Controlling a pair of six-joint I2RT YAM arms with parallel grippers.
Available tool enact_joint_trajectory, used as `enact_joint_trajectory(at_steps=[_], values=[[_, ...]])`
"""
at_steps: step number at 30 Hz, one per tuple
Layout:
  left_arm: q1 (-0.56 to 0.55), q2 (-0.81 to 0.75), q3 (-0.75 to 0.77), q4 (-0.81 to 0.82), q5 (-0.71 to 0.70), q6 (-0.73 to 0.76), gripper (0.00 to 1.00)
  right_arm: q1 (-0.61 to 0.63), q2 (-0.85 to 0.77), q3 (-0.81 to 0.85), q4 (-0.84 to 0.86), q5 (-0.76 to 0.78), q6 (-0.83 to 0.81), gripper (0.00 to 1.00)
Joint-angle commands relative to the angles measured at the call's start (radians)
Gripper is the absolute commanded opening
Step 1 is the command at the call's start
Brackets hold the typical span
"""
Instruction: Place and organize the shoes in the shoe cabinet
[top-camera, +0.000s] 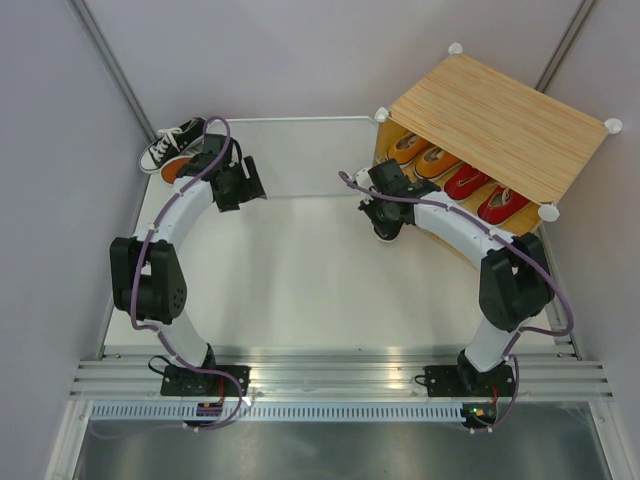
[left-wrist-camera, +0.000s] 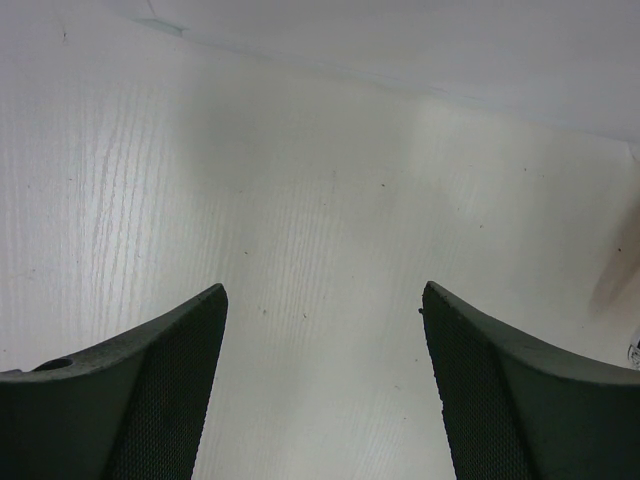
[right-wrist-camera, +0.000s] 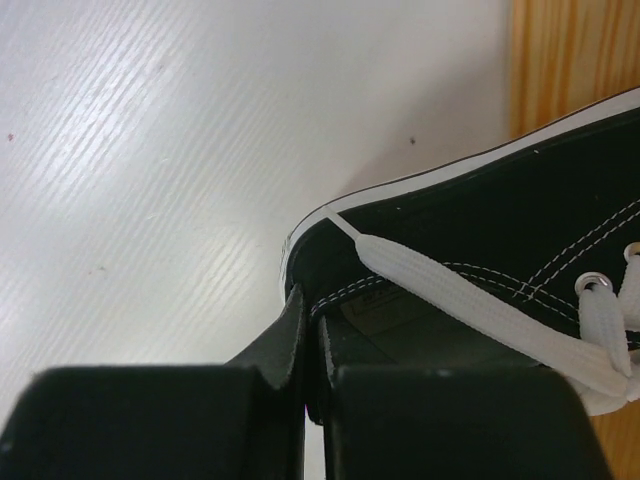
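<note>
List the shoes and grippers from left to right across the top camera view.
Black sneaker → left gripper → right gripper clamping a second black sneaker → orange pair → red pair in the shoe cabinet.

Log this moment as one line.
right fingers: shut on black canvas sneaker | left fingers: open, empty | wood-topped shoe cabinet: orange and red sneakers shelved

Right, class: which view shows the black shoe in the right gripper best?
Right wrist view: the black shoe is close up, its collar pinched in the right gripper, with the lace clear. The top view hides most of it under the gripper. The left wrist view shows none of it.
</note>
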Motion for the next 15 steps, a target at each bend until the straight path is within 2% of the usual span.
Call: enact_joint_trajectory(at_steps=[1, 5, 10, 13, 15], values=[[0.004, -0.006, 0.002, 0.024, 0.001, -0.010, 0.83, -0.036, 0.043, 0.091, 0.045, -0.067, -0.121, 0.01], [0.004, -0.009, -0.001, 0.025, 0.005, -0.009, 0.83, -0.082, 0.104, 0.125, 0.040, -0.078, -0.173, 0.01], [0.004, -0.018, -0.006, 0.025, -0.004, -0.009, 0.83, -0.102, 0.152, 0.125, 0.049, -0.055, -0.210, 0.06], [0.004, -0.023, -0.007, 0.025, -0.002, -0.009, 0.83, -0.102, 0.163, 0.130, 0.060, -0.046, -0.210, 0.17], [0.004, -0.026, -0.009, 0.025, -0.001, -0.009, 0.83, -0.102, 0.152, 0.139, 0.052, -0.064, -0.207, 0.32]])
